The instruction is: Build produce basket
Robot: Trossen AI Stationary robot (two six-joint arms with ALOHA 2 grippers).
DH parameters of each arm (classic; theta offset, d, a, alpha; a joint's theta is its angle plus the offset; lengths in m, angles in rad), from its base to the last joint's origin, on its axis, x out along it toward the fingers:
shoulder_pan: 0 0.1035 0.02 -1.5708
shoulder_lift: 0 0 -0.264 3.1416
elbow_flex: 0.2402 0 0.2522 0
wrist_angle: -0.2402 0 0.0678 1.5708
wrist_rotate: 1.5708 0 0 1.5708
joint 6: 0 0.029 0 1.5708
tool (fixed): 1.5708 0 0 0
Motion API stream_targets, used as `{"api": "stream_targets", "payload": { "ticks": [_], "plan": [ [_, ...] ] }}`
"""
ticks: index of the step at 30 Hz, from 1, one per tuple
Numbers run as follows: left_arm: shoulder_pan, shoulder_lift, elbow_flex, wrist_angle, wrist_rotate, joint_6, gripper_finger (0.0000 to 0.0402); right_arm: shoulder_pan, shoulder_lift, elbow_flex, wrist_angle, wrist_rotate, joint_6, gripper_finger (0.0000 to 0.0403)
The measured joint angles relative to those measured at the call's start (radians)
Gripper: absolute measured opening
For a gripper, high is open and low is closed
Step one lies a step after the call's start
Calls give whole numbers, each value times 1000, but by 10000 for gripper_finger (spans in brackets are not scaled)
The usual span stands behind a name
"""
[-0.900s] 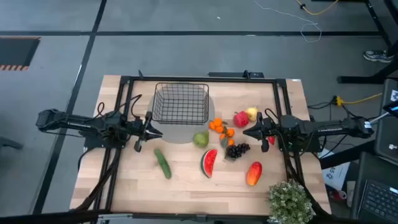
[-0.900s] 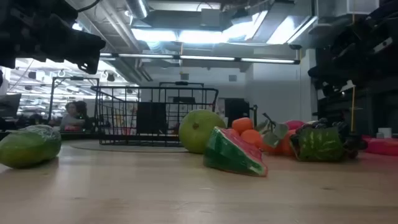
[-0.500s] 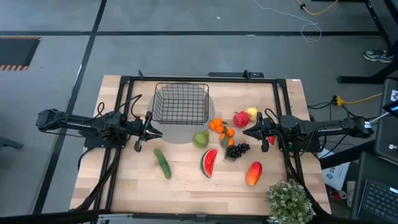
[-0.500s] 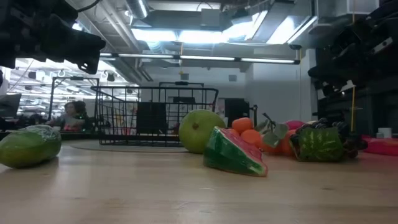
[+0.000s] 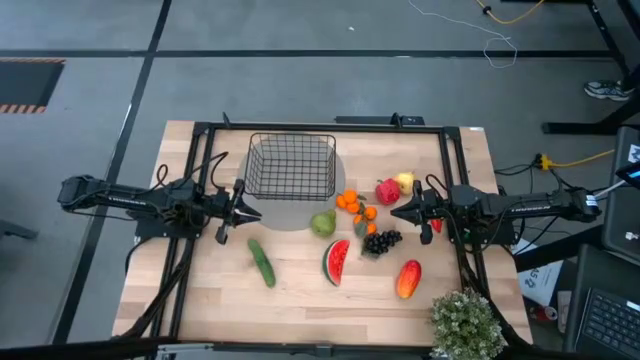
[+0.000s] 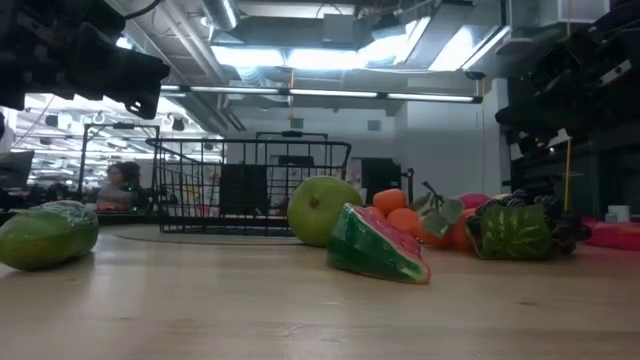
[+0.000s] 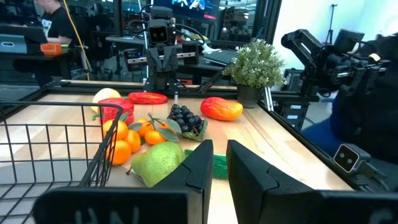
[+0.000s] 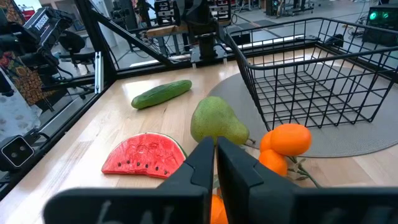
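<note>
The black wire basket [image 5: 291, 165] stands empty on a grey round mat [image 5: 300, 215] at the table's far middle. On the table lie a green cucumber [image 5: 262, 262], a green pear [image 5: 322, 223], a watermelon slice [image 5: 336, 262], oranges [image 5: 352, 204], dark grapes [image 5: 381, 241], a red and a yellow fruit [image 5: 393, 187] and an orange-red mango [image 5: 408, 279]. My left gripper [image 5: 258, 211] hovers left of the pear, slightly open and empty. My right gripper [image 5: 393, 213] hovers right of the oranges, shut and empty.
A potted leafy plant [image 5: 466, 325] stands at the table's near right corner. A black frame [image 5: 200, 160] runs round the table's edges. Bare wood lies along the near edge between cucumber and plant.
</note>
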Motion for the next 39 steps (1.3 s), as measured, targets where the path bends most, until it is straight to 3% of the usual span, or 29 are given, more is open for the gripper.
{"api": "stream_targets", "payload": {
  "ticks": [4,9,13,16,22,27,29,32,34,39],
  "plan": [
    [0,0,0,0,0,0,45,0,0,0,0,2,-13,22],
    [0,0,0,0,0,5,45,-2,-2,0,28,97,-344,22],
    [0,0,0,6,-20,140,45,-2,-2,0,39,136,-607,22],
    [-1,0,0,29,-21,167,45,-2,-5,0,39,140,-685,22],
    [-1,0,0,151,-22,124,45,-2,-4,0,62,110,-678,22],
    [0,-1,0,325,-25,181,45,-2,-5,0,65,-26,-565,22],
    [0,-1,0,398,-53,264,45,-2,-5,0,71,-73,-546,22],
    [0,-1,0,491,-99,258,45,-2,-4,0,149,-154,-510,22],
    [0,-2,4,507,-121,235,45,-2,-4,0,258,-96,-417,22],
    [1,0,7,534,-218,217,45,-2,-4,0,458,189,-68,22]
  ]
}}
